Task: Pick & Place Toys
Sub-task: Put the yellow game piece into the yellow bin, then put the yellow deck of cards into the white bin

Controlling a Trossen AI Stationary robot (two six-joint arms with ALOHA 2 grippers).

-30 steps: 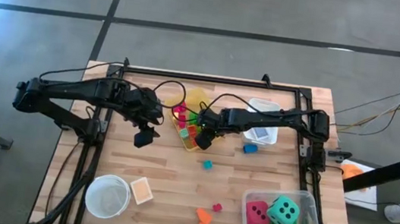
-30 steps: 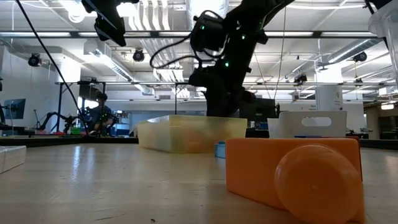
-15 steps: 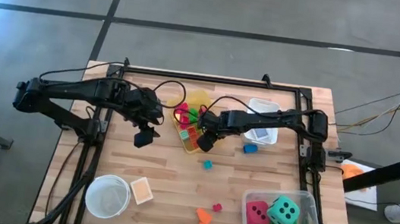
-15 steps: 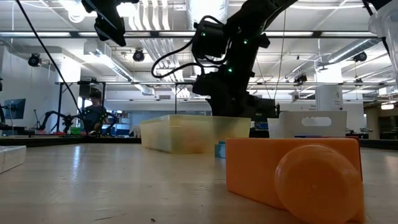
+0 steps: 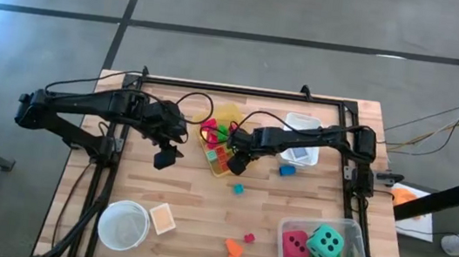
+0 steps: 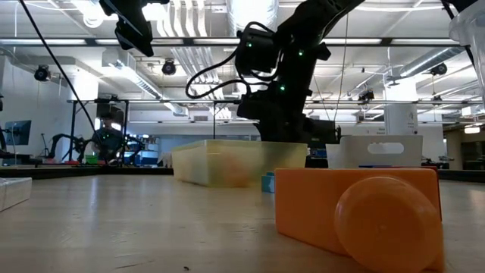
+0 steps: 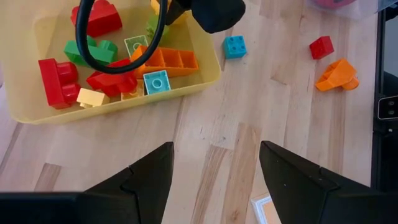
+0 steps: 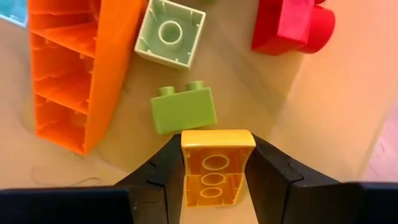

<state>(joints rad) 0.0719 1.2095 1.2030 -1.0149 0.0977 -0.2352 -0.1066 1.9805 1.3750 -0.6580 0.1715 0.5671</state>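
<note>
A yellow bin (image 5: 227, 118) at the table's middle holds several toys: an orange block (image 8: 74, 74), a green block (image 8: 182, 109), a pale green block (image 8: 170, 31) and a red block (image 8: 292, 25). My right gripper (image 5: 237, 158) reaches down into the bin's near end, shut on a yellow block (image 8: 216, 168). Left of the bin, my left gripper (image 5: 166, 158) hovers above the bare wood, open and with nothing between its fingers (image 7: 149, 177). Loose toys lie on the table: a teal block (image 5: 238, 188), a blue block (image 5: 287, 170), a red block (image 5: 249, 237) and an orange block (image 5: 234, 249). My right gripper pinches the yellow block by two opposite sides (image 8: 189, 168) between its two fingers (image 8: 165, 180). The fingers come from above, slanting down. The block's hollow underside faces the wrist camera. It is low among the toys in the bin.
A white bowl (image 5: 123, 225) and a small white tray (image 5: 162, 218) sit near the front left. A clear bin (image 5: 356, 241) with the dice is at the front right, and a white bin (image 5: 303, 120) at the back right. Bare wood lies between the bins.
</note>
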